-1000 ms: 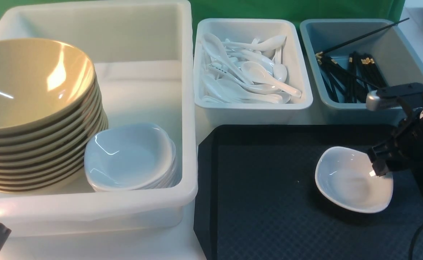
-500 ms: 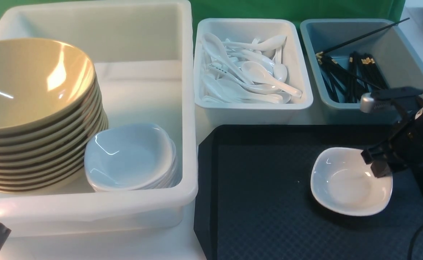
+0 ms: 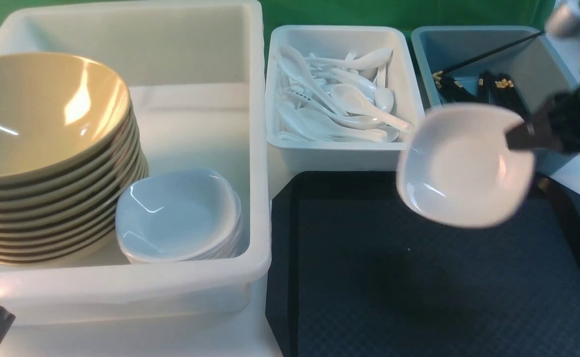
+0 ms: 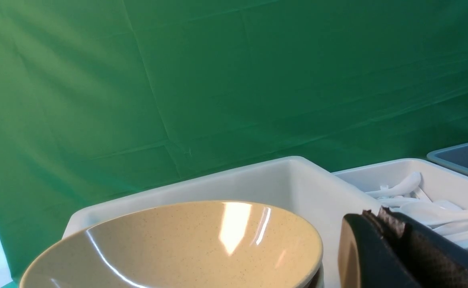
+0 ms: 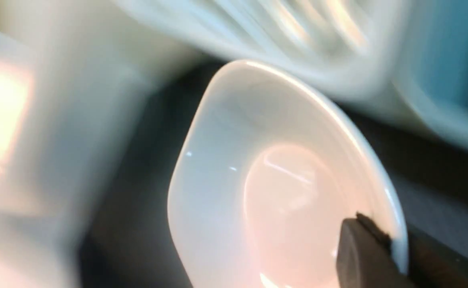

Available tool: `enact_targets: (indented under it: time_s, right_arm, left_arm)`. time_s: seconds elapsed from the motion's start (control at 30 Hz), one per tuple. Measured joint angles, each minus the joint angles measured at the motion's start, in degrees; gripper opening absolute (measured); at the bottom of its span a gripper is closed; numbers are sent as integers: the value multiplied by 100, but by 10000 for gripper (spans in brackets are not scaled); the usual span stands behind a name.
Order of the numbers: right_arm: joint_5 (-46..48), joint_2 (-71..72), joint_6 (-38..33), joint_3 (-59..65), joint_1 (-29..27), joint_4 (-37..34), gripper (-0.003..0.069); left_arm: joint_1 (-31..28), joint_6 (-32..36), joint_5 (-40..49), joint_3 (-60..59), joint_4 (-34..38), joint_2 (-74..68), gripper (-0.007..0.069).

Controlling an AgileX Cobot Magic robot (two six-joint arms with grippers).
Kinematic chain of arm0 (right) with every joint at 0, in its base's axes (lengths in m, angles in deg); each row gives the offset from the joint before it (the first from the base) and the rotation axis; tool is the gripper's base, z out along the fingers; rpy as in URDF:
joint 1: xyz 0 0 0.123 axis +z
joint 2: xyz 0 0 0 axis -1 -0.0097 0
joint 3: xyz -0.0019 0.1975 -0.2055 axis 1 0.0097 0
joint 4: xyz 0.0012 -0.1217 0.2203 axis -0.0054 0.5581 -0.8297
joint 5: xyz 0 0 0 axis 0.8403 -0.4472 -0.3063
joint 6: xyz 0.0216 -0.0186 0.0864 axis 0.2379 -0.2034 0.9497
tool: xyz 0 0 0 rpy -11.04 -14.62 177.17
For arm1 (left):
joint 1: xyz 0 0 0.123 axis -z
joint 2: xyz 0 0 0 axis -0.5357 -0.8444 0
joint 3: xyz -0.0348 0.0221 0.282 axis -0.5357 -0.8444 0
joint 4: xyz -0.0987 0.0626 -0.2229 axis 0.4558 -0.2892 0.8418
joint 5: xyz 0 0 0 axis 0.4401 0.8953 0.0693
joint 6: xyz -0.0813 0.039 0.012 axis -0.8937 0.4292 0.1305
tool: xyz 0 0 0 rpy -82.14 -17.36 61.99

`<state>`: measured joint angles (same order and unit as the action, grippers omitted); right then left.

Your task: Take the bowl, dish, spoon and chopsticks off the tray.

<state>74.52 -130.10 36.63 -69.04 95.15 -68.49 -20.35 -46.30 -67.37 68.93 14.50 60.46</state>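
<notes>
Nothing's sitting on the black tray (image 3: 419, 297) at lower right, and the white dish (image 3: 463, 166) hangs tilted above its far edge, right end effector (image 3: 523, 136) clamped on its rim. Lower left, the left end effector (image 4: 394, 248) is shut and empty. Farther back, the yellow bowls (image 3: 42, 129) are stacked in the big white tub (image 3: 210, 287), with spoons (image 3: 339, 104) and chopsticks (image 3: 488, 89) in bins at upper right.

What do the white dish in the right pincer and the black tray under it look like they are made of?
Dish: glossy white, with sharp highlights on a smooth inside; it looks like glazed ceramic or melamine, and the pictures cannot settle which. Tray: matte black, with a moulded diamond texture and a raised rim; most likely plastic.
</notes>
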Motion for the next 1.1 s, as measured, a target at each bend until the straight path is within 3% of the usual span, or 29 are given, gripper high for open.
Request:
enact_targets:
  time_s: [0.03,0.13,0.17,0.2,0.37,0.53,0.63,0.67,0.7,0.73,0.87,0.97,1.03,1.1]
  right_arm:
    - [-9,-7,-95,-25,0,-169,74]
    - [-277,-207,-624,-479,769,-1247,74]
    - [-306,-228,-645,-503,823,-1247,74]
    - [-609,-477,-734,-708,1313,-1442,74]
    - [-1215,-1416,-852,-1207,2289,-1505,74]
    - [-1397,-2325,-873,-1843,2859,-1516,108]
    - [-1396,-2676,-878,-2138,2996,-1554,211]
    - [-1389,-2694,-878,-2153,3005,-1554,211]
    - [-1326,-2816,-878,-2276,3026,-1554,300]
    - [-1255,-2839,-878,-2323,3018,-1532,340]
    - [-666,-2734,-844,-2512,2768,-1263,414]
    - [-188,-2530,-684,-2626,2492,-949,394]
    - [259,-2193,-482,-2674,2277,-425,329]
    - [743,-1674,-180,-2708,2117,473,219]
  left_arm:
    - [0,0,0,0,0,0,-8]
    - [0,0,0,0,0,0,-8]
    - [0,0,0,0,0,0,-8]
    - [0,0,0,0,0,0,-8]
    - [0,-6,23,0,0,0,-8]
    - [0,-30,115,0,0,0,-8]
    - [0,-37,157,0,0,0,-8]
    - [0,-37,156,0,0,0,-8]
    - [0,-37,230,0,0,0,-8]
    - [0,-37,230,0,0,0,-8]
    - [0,-37,530,0,0,0,-8]
    - [0,-37,740,0,0,0,-8]
    - [0,-37,870,0,0,0,-8]
    - [0,-37,1040,0,0,0,-8]
